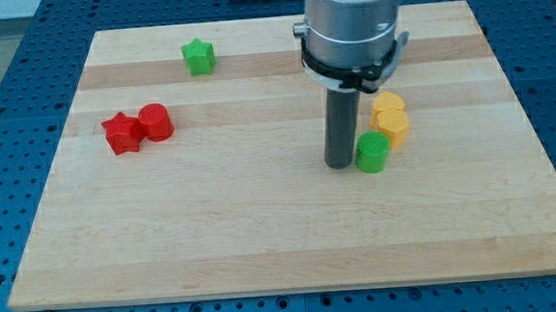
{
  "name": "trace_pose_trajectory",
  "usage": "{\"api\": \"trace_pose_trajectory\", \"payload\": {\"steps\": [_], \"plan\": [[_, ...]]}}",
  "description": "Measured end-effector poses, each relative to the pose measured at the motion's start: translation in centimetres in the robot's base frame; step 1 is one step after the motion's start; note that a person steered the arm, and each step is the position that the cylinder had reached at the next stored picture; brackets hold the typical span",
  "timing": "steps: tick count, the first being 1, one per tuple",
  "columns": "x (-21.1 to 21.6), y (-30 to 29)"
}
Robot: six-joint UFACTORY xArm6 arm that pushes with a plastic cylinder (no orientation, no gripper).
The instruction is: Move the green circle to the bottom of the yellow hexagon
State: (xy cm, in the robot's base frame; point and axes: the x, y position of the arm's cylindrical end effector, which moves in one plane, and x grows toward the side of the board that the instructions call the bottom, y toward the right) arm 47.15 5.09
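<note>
The green circle point(373, 153) stands right of the board's middle, touching the lower left side of a yellow hexagon point(392, 127). A second yellow block point(387, 104) sits just above the hexagon, touching it. My tip point(340, 163) rests on the board right at the green circle's left side, touching or nearly touching it.
A red star point(121, 134) and a red cylinder point(156, 123) sit together at the view's left. A green star point(197, 56) lies near the view's top left. The wooden board point(263, 225) lies on a blue perforated table point(1, 57).
</note>
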Motion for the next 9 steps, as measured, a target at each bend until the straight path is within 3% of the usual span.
{"api": "trace_pose_trajectory", "payload": {"steps": [4, 7, 9], "plan": [[-1.3, 3.3], [1.1, -6.3], [3.1, -6.3]]}}
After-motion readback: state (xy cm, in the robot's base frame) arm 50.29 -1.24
